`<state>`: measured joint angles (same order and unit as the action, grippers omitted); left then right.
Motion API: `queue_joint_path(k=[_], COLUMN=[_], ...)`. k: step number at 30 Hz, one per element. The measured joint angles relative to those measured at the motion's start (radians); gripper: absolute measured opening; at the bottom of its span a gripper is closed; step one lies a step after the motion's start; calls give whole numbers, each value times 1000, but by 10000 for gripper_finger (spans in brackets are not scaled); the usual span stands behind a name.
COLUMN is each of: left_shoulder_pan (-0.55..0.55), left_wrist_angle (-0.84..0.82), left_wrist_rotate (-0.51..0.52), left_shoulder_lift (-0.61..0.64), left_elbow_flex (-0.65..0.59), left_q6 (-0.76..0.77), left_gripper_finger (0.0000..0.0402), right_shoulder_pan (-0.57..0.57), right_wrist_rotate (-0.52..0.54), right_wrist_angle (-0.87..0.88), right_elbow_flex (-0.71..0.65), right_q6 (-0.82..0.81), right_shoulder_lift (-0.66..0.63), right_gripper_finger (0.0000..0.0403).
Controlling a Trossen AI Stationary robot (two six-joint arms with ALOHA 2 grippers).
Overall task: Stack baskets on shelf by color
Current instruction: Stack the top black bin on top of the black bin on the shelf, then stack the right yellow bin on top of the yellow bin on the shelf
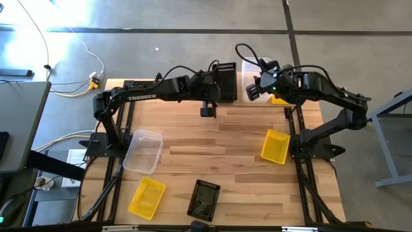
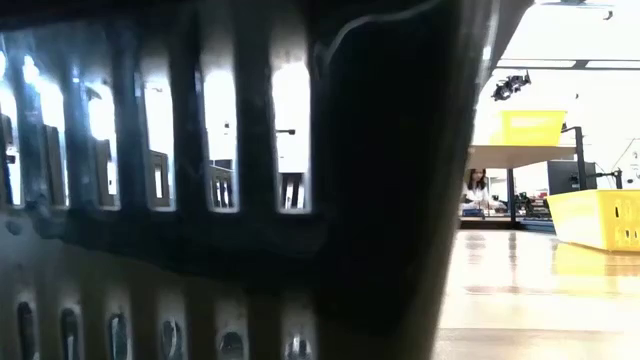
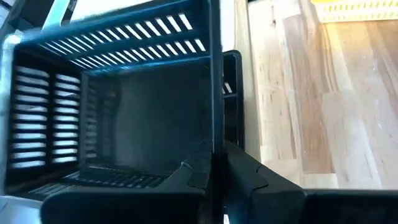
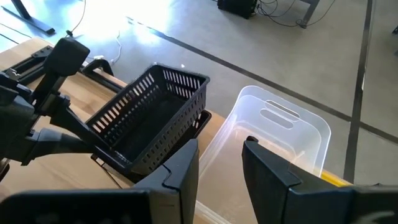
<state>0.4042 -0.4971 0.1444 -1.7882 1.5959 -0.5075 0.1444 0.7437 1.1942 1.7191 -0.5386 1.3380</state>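
At the table's far edge my left gripper (image 3: 214, 171) pinches a black basket's (image 3: 124, 93) wall, seemingly above another. Loosening early could tip it off. My right gripper (image 4: 221, 163), parted and empty, hovers by the clear tub (image 4: 280, 134).

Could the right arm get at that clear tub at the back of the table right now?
Probably yes. The right gripper hangs just over the clear tub, jaws apart and holding nothing. The black basket gripped by the left gripper sits beside the tub, not over it, so nothing blocks the way.
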Motion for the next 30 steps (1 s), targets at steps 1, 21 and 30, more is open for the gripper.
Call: queue_joint_path(k=[1, 21, 30], left_shoulder_pan=[0, -2, -5], left_wrist_angle=[0, 46, -138], left_wrist_rotate=[0, -3, -5], left_shoulder_lift=[0, 3, 19], left_elbow_flex=[0, -1, 147], left_q6=[0, 16, 112], left_gripper_finger=[23, 122, 139], right_shoulder_pan=[0, 0, 0], right_wrist_rotate=[0, -9, -252], right_wrist_angle=[0, 3, 96], right_elbow_flex=[0, 0, 0], right_q6=[-2, 9, -39], right_shoulder_lift=[0, 0, 0], right_gripper_finger=[110, 110, 110])
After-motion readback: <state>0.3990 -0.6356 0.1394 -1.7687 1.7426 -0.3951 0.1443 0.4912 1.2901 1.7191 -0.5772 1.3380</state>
